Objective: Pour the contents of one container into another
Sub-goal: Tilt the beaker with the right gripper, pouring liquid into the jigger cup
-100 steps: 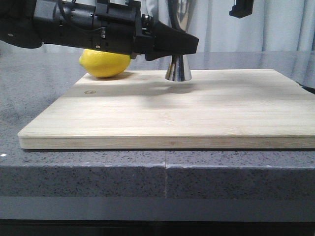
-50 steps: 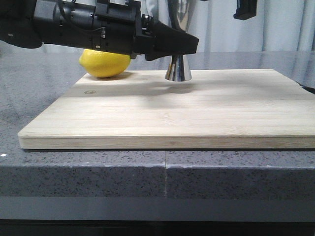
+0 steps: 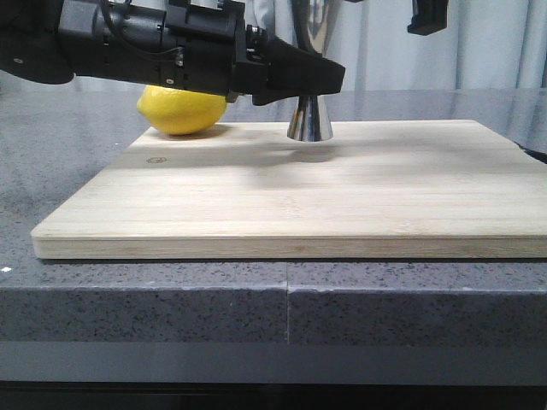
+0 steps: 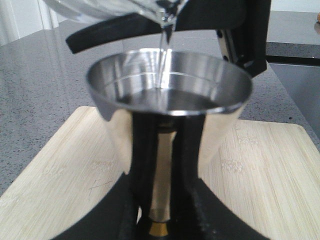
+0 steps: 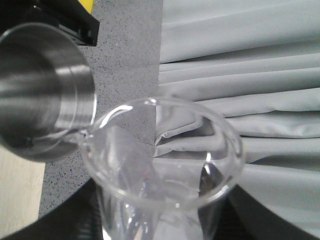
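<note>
Beaker point(image 5: 165, 170), tipped in the right hand's grip, is trickling clear liquid into the part-full jigger point(image 4: 167, 107), which the left hand point(image 3: 299, 77) clamps at its waist, just above the board point(image 3: 299, 196) near a lemon point(image 3: 181, 111).

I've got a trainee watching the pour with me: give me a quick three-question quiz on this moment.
1. True or false: liquid is running from the glass beaker into the steel jigger.
2. Which claw steadies the jigger at its waist?
A. left claw
B. right claw
C. neither
3. Fill in: behind the left arm, at the back corner of the wooden board, lies a yellow ____.

Key
1. True: the left wrist view shows a thin stream falling into the cup.
2. A: the left claw is closed round the waist; the right claw holds the tilted beaker.
3. lemon
</note>
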Available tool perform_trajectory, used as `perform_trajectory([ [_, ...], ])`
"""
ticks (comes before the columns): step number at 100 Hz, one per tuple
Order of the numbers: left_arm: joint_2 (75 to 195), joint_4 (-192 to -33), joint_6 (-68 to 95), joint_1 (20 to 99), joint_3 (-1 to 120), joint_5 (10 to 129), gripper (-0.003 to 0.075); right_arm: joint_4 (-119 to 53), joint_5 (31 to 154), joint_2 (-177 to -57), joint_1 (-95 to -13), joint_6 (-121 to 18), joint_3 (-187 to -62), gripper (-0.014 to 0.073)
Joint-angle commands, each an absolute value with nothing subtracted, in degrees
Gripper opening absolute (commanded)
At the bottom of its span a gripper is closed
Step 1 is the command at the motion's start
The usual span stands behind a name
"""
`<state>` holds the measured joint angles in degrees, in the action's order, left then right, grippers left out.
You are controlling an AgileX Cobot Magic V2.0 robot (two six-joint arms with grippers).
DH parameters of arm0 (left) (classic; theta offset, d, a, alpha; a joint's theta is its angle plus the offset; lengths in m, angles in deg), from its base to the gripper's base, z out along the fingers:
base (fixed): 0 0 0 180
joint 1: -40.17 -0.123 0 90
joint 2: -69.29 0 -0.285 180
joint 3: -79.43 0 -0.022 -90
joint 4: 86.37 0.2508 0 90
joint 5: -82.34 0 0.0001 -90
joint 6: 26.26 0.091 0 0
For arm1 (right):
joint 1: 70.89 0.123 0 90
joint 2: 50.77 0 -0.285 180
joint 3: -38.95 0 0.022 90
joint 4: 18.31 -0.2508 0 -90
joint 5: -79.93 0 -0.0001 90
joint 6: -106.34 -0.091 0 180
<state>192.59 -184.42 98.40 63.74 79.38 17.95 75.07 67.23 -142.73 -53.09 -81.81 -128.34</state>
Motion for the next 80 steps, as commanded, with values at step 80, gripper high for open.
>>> perform_trajectory([
  [80, 189.66, -188.34, 97.96, 64.22, 81.18, 13.97, 0.004, 59.96, 67.48, -140.61, -53.34, -90.22, -130.43, 0.0272],
])
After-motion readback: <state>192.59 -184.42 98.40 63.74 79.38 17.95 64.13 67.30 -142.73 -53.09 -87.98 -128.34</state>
